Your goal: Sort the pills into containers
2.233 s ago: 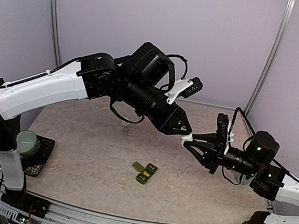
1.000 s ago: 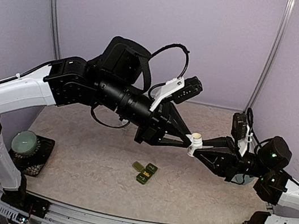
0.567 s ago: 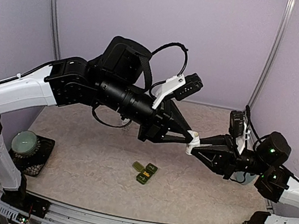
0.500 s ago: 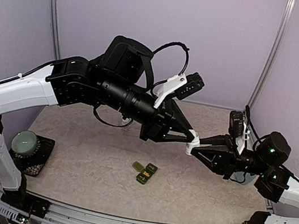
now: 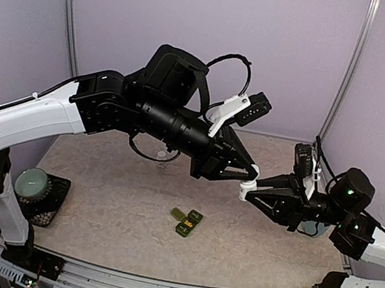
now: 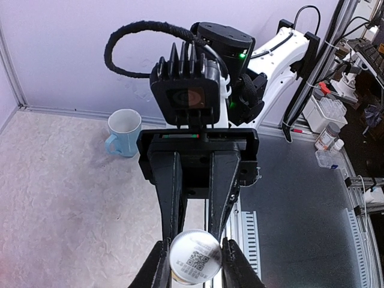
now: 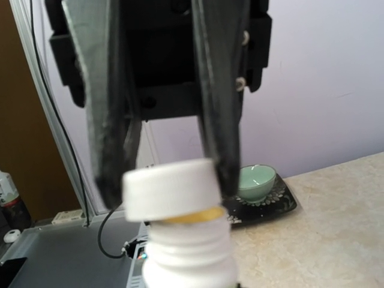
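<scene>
Hanging mid-frame, one bottle (image 7: pixel 189 258): left claw (image 6: pixel 193 264) clamps its cap (image 7: pixel 170 187), right claw (image 5: pixel 252 191) its body; below, one containers strip (image 5: pixel 186 221); lower left, one green cup (image 5: pixel 34 183).

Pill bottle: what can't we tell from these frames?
- What is inside the bottle: opaque white wall, cap over the mouth, every view.
- Where the right fingers hold the bottle: below the bottom edge, right wrist view.
- What is in the containers: too small, top view; outside both wrist views.
</scene>
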You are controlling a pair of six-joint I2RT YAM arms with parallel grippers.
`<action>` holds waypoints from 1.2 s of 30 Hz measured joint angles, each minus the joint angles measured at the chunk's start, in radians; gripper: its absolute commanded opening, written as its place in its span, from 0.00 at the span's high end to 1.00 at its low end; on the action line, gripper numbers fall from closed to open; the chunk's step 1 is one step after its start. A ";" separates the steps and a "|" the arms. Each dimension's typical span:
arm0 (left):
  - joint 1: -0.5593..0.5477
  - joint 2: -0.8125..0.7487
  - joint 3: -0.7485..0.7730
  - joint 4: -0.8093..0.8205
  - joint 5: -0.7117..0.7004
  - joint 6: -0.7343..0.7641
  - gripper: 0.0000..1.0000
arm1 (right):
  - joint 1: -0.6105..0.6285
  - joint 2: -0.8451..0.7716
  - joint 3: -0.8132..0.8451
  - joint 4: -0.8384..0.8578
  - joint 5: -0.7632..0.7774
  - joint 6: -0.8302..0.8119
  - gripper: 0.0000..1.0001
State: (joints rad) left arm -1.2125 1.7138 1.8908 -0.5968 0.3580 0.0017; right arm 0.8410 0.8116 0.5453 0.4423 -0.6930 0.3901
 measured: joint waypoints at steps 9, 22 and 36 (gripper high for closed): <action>0.000 0.022 0.048 -0.066 -0.024 -0.023 0.74 | 0.000 -0.027 0.013 -0.053 0.033 -0.038 0.86; 0.029 0.075 0.082 -0.114 -0.056 -0.124 0.81 | 0.000 -0.023 0.028 -0.163 0.124 -0.101 0.87; 0.051 0.093 0.009 0.079 -0.119 -0.398 0.81 | 0.001 -0.081 0.020 -0.225 0.381 -0.150 0.88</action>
State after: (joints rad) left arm -1.1614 1.8069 1.8996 -0.5182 0.2386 -0.3962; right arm 0.8421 0.7303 0.5652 0.2173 -0.3122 0.2405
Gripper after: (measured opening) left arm 0.248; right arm 0.202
